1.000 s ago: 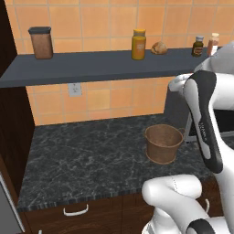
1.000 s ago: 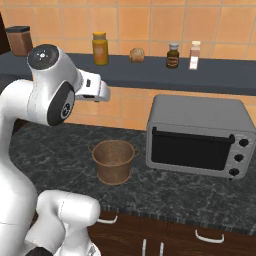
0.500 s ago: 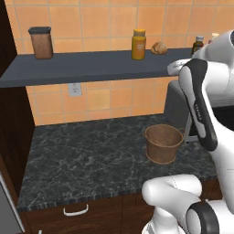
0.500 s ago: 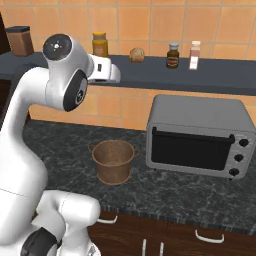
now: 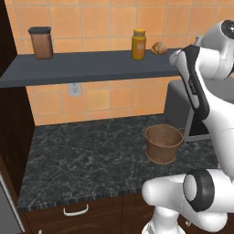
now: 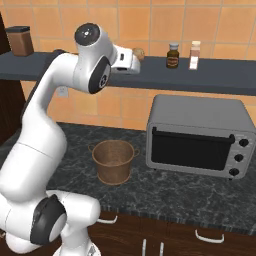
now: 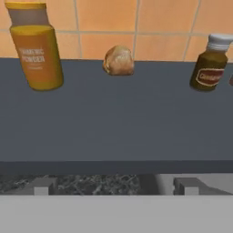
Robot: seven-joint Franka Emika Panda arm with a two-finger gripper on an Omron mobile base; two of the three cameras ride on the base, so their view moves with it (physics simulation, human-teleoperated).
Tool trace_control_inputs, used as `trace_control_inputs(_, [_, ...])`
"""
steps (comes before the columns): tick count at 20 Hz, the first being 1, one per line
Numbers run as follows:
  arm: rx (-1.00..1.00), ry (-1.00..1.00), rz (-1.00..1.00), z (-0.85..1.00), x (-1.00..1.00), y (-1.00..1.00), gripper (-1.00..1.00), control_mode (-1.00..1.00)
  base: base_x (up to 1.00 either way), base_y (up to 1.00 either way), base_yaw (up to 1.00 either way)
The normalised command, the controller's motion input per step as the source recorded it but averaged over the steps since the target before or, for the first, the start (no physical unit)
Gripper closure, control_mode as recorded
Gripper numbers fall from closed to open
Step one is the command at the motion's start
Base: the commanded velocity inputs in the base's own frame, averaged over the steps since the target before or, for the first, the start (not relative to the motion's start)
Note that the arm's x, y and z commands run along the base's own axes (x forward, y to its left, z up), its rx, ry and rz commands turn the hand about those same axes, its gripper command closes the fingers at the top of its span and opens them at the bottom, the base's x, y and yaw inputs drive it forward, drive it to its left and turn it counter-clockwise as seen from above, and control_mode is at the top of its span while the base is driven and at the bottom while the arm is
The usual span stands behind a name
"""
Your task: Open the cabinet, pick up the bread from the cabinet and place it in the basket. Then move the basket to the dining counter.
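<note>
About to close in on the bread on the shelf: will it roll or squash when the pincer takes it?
The bread is small and rounded, so a nudge would likely roll it along the shelf. It looks like a soft bun, so a hard squeeze probably dents it. It is likely light; the open pincer is at most a little wider than the bread.

A dark grey shelf (image 5: 91, 68) ran along the tiled wall, carrying a brown lidded jar (image 5: 41, 42), a yellow-orange jar (image 5: 139, 44), the bread (image 5: 159, 48) just beside it, a small brown bottle (image 6: 173, 55) and a pale shaker (image 6: 194, 55). Below, the black speckled surface (image 5: 87, 160) bore the basket (image 5: 162, 143) and a grey toaster oven (image 6: 197, 135).
</note>
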Motion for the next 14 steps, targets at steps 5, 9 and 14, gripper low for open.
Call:
trace_control_inputs(5, [0.03, 0.00, 0.00, 0.00, 0.61, -0.19, -1.00, -1.00, 0.00, 0.00, 0.00])
trace_control_inputs(9, [0.01, 0.00, 0.00, 0.00, 0.58, -0.11, -1.00, -1.00, 0.00, 0.00, 0.00])
trace_control_inputs(14, [0.00, 0.00, 0.01, 0.00, 0.53, 0.00, -1.00, -1.00, 0.00, 0.00, 0.00])
